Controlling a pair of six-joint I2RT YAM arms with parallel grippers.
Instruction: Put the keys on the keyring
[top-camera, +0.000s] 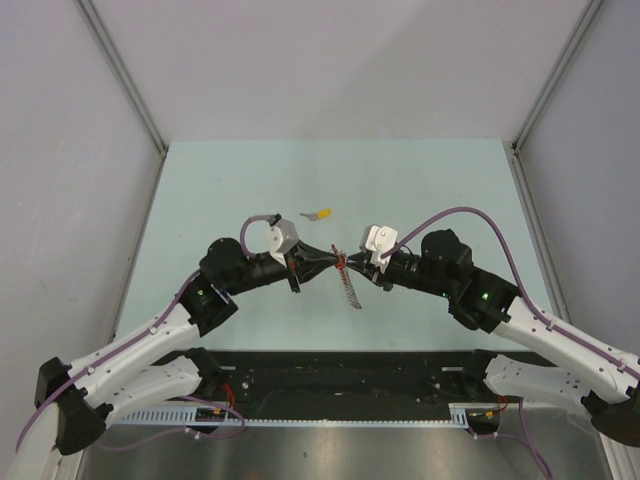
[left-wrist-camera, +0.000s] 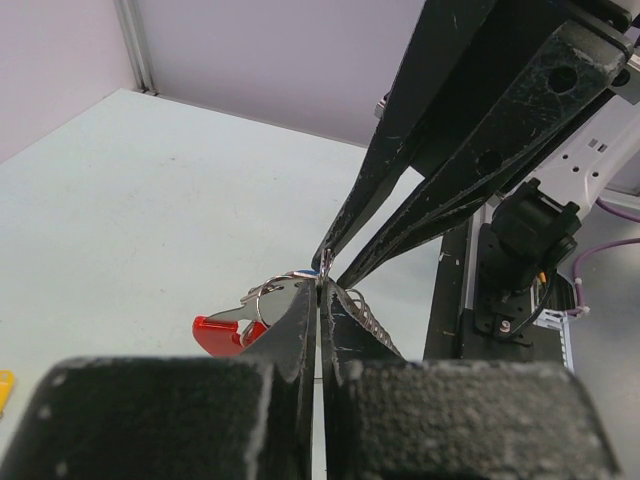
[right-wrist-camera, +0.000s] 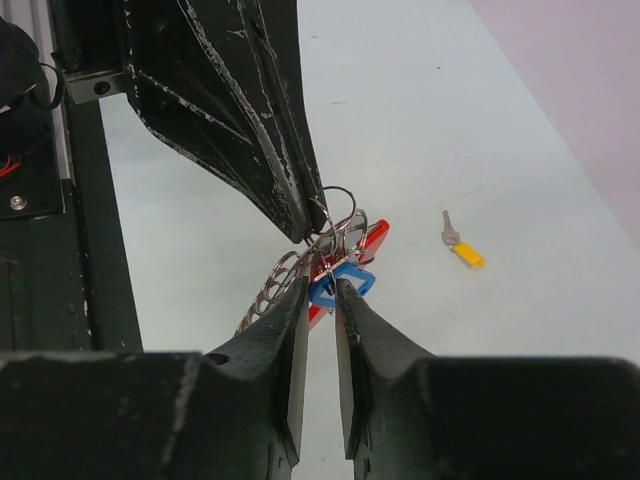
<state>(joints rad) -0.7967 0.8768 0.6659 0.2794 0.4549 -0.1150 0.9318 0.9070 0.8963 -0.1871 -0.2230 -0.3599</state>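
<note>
Two arms meeting over the middle of the pale green table (top-camera: 220, 190). At left, the left gripper (left-wrist-camera: 318, 295) reaches in toward the centre with its jaws pressed fully together, pinching the wire loops of the keyring (right-wrist-camera: 338, 222) and holding it clear of the surface. Far of this gripper, and apart from it, the yellow key (top-camera: 318, 214) lies flat on the table on its own. From the held keyring the red tag (left-wrist-camera: 222, 330) juts out sideways and the chain (top-camera: 350, 290) hangs down toward the near edge. A blue key (right-wrist-camera: 342, 280) sits against the loops. At right, the right gripper (right-wrist-camera: 320, 290) comes in nose to nose with the left one, its jaws only narrowly parted with the blue cap in the gap between their tips. Whether they actually press on that cap cannot be told.
</note>
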